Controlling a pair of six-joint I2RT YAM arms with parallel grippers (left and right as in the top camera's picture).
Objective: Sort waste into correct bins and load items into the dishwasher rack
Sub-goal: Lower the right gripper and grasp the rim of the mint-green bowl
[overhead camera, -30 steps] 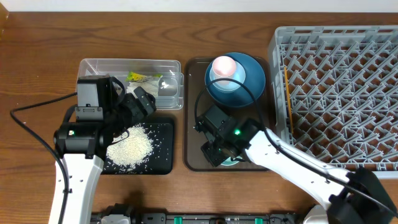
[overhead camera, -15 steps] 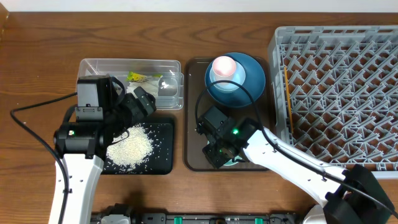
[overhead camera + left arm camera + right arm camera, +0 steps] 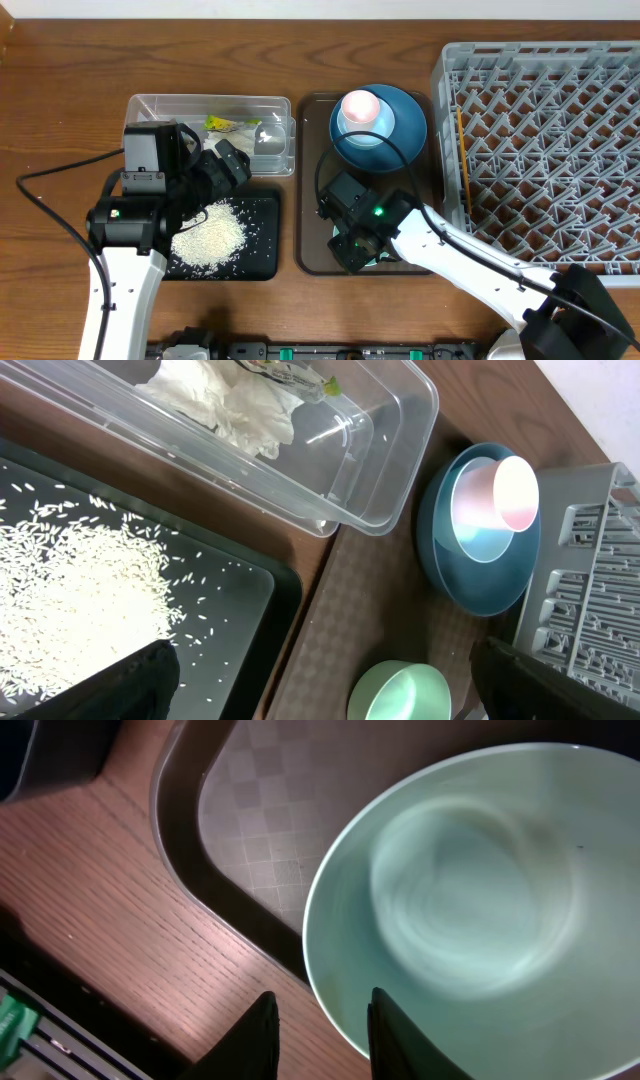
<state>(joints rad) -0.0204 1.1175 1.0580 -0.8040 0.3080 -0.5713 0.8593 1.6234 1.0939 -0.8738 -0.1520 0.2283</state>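
loose white rice grains (image 3: 208, 240) heaped on black tray (image 3: 265, 265) at 8 o'clock; left gripper (image 3: 325, 660) just above, spread wide, empty. mint-green bowl (image 3: 470, 910) at 6 o'clock on brown serving tray (image 3: 260, 830); right gripper (image 3: 322, 1030) narrowly parted astride its 7 o'clock rim, not pinching. risks: thin slick rim slipping or tipping on closing; clipping blue plate (image 3: 405, 125) toward rack (image 3: 560, 150) at 3 o'clock.

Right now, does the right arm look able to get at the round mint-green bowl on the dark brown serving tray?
Probably yes. The right end effector hangs right at the round mint-green bowl, with the bowl's rim between its parted fingers and nothing visible in the way.
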